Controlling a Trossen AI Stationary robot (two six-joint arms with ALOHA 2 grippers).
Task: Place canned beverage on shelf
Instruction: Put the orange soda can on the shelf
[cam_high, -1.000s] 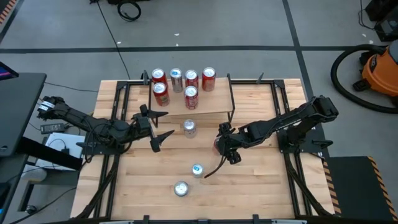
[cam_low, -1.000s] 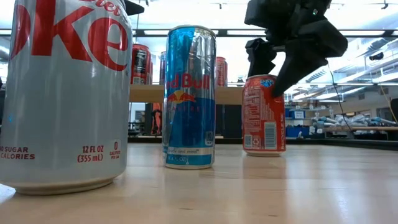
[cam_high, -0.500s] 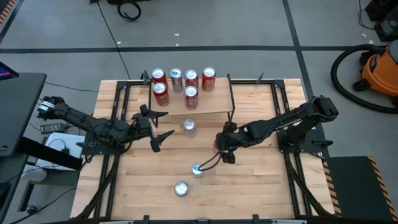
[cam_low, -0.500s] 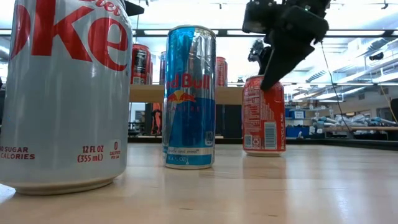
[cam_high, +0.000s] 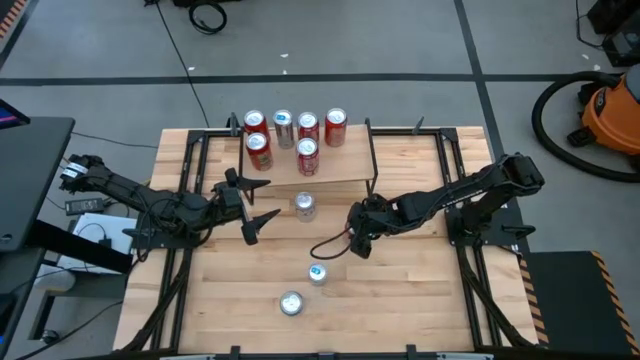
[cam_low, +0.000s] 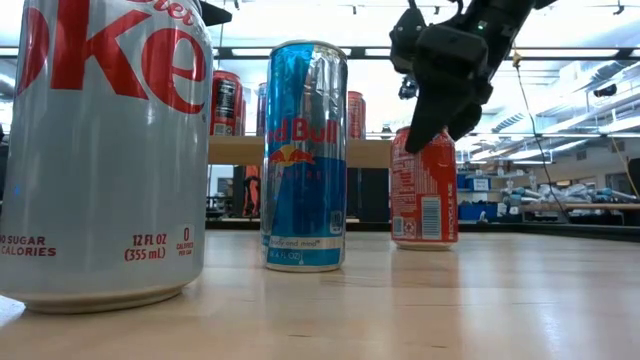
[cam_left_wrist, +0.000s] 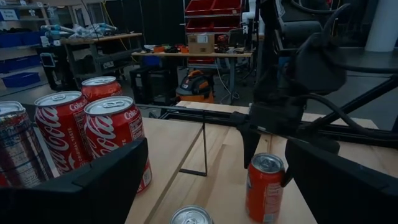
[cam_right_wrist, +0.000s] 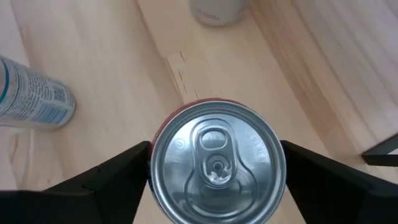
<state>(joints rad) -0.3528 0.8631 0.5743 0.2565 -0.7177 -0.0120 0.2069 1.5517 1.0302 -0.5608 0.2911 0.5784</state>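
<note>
1. I see the shelf (cam_high: 345, 160) at the far middle of the worktop (cam_high: 420, 300), with six cans (cam_high: 290, 135) standing on it.
2. Just near of the shelf, one can (cam_high: 304, 205) stands alone on the worktop.
3. Right of that can, my right pincer (cam_high: 356, 235) sits over an upright can (cam_low: 424, 188), one finger (cam_right_wrist: 102, 183) on each side of it.
4. Nearer to me stand two more cans: a slim one (cam_high: 317, 272), then a wider one (cam_high: 291, 302) nearest.
5. My left pincer (cam_high: 255, 205) waits left of the lone can.
</note>
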